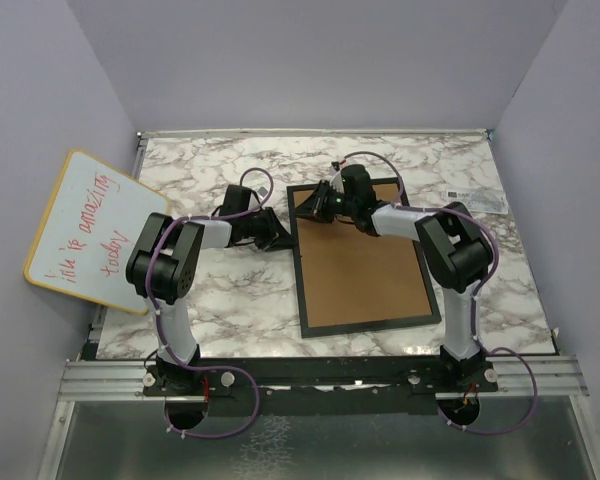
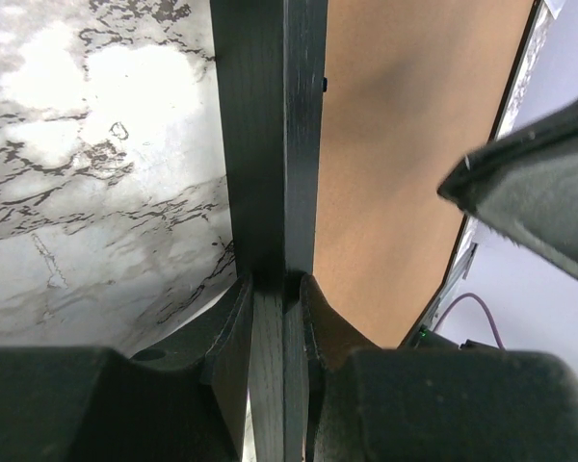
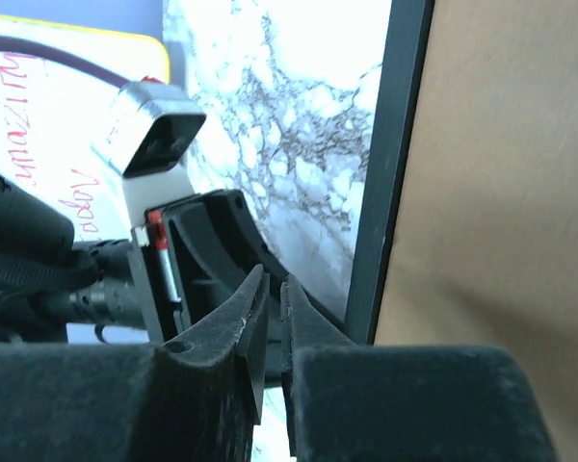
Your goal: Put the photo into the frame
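Note:
The black frame [image 1: 302,280] lies flat on the marble table, back side up, with the brown backing board [image 1: 360,265] filling it. My left gripper [image 1: 278,238] is shut on the frame's left rail; in the left wrist view [image 2: 275,289] the rail [image 2: 270,144] runs between both fingers. My right gripper [image 1: 316,206] hovers at the frame's far left corner. In the right wrist view [image 3: 275,289] its fingers are almost touching, with nothing between them, beside the rail [image 3: 390,164]. The photo is hidden or out of view.
A yellow-rimmed whiteboard [image 1: 95,230] with red writing leans at the left wall. A small white label [image 1: 475,198] lies at the back right of the table. Purple walls enclose the table on three sides.

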